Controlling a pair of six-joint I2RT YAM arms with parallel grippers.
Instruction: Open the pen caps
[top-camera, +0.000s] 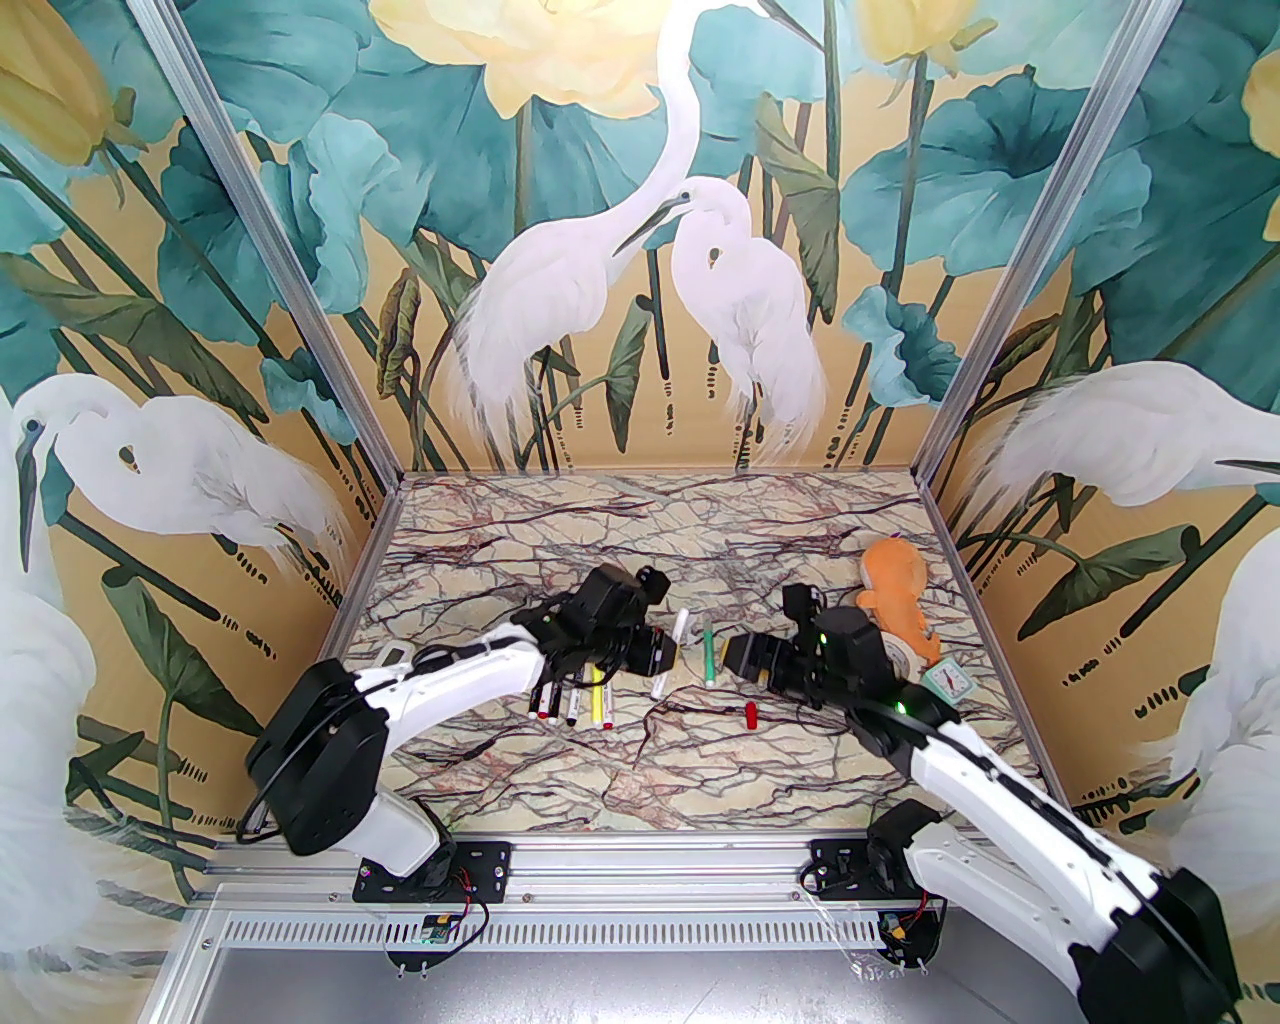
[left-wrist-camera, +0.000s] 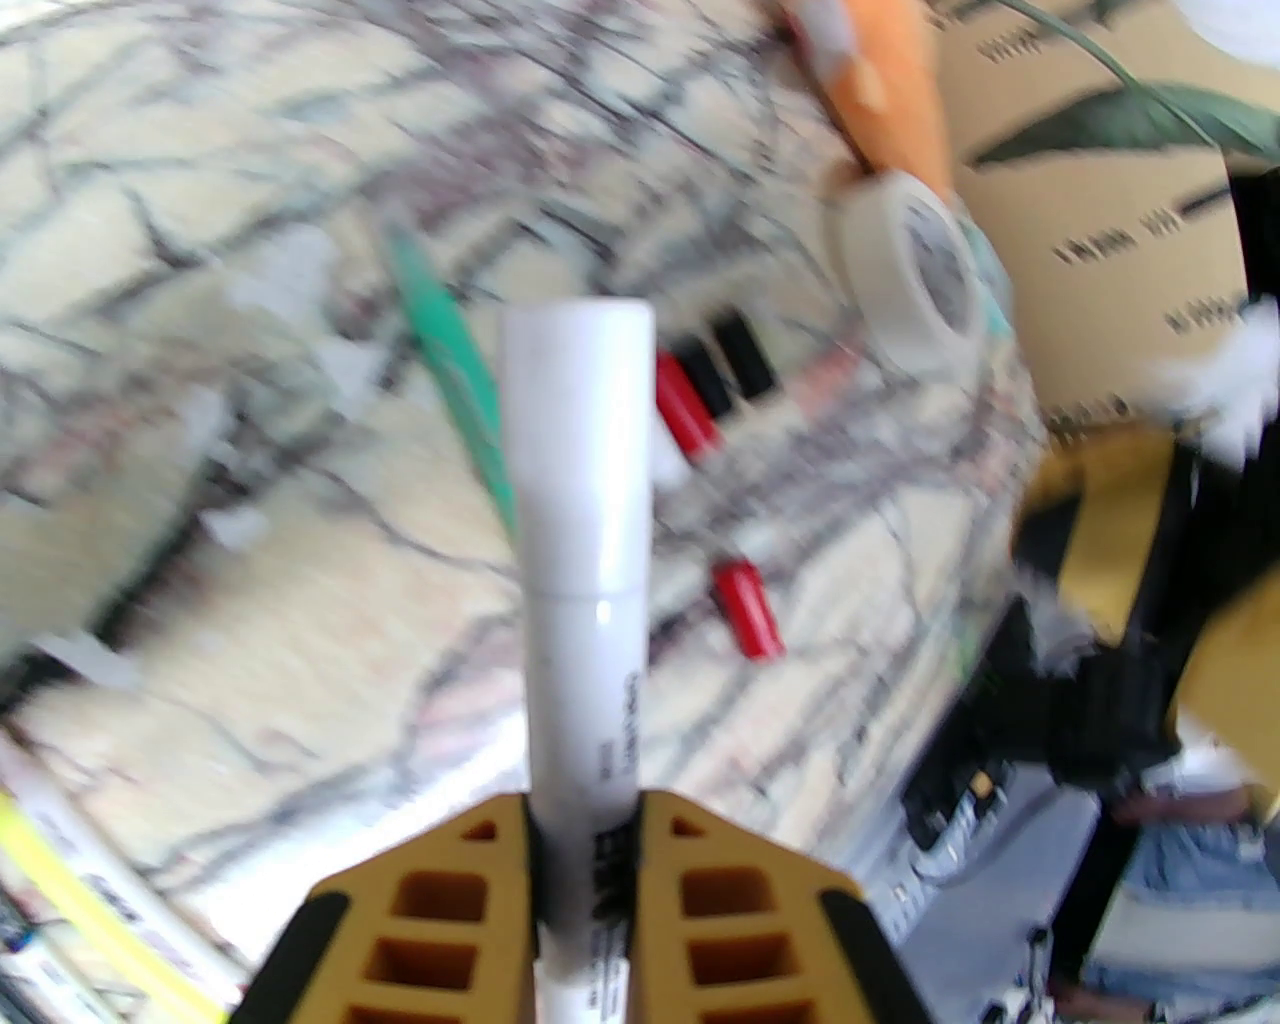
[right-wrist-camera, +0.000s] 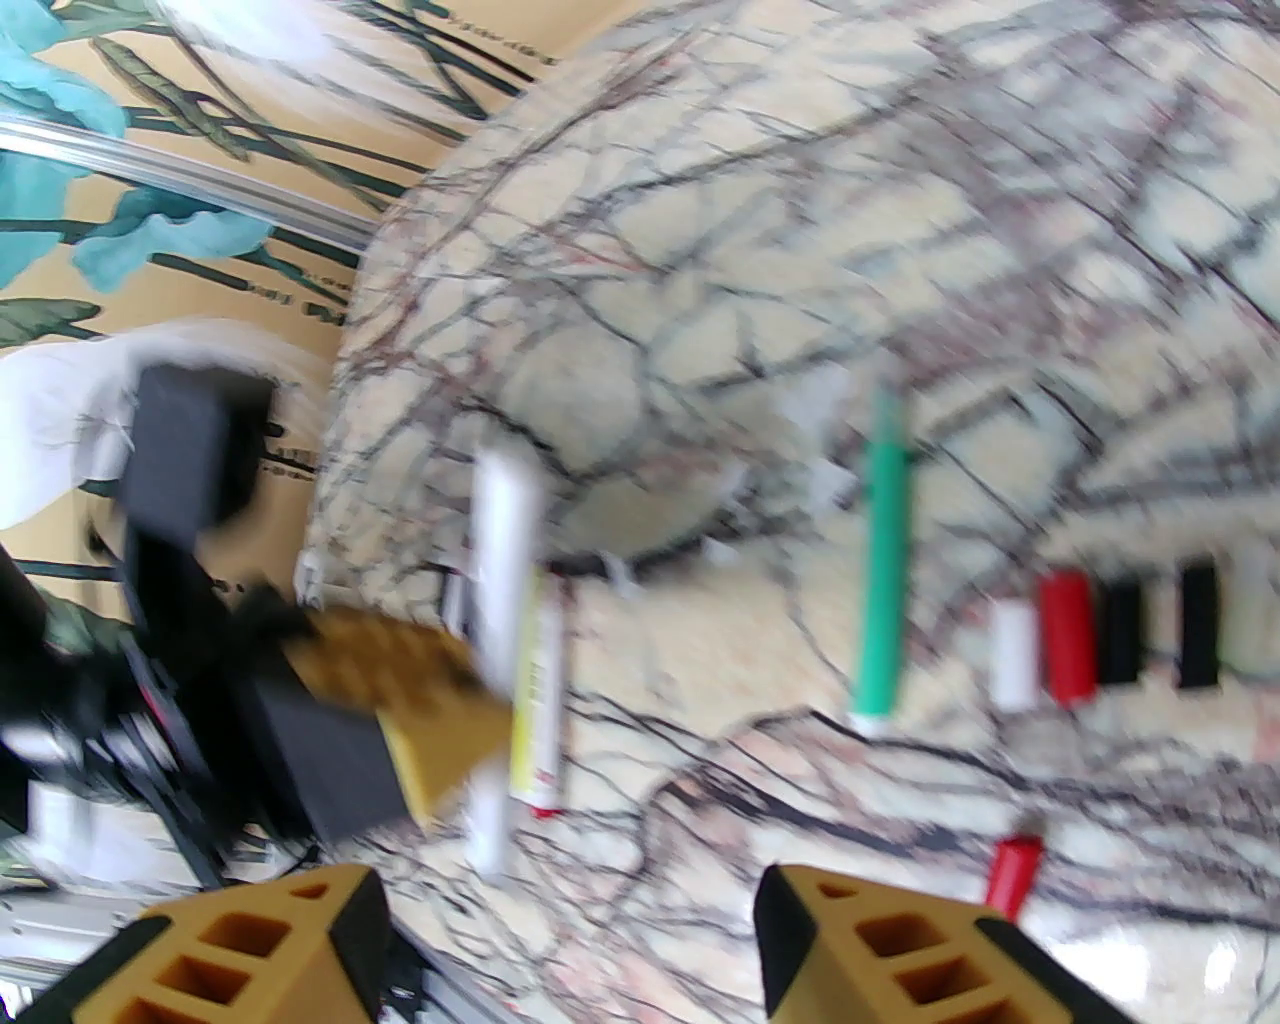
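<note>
A whitish cap (left-wrist-camera: 578, 440) sits seated on the end of the white pen (left-wrist-camera: 590, 700) clamped in my left gripper (left-wrist-camera: 585, 825), just left of the green pen (top-camera: 708, 655). Right of the green pen, four loose caps form a blurred side-by-side row: white cap (right-wrist-camera: 1015, 655), red cap (right-wrist-camera: 1067, 635), black cap (right-wrist-camera: 1120, 630), second black cap (right-wrist-camera: 1197, 625). A lone red cap (top-camera: 751, 715) lies on its side, right of the green pen and nearer me.

Egret-mural walls (top-camera: 640, 250), veined marble tabletop (top-camera: 650, 780)

Motion blur smears the row of pen caps (right-wrist-camera: 1065, 635) on the marbled table (right-wrist-camera: 700, 300).
</note>
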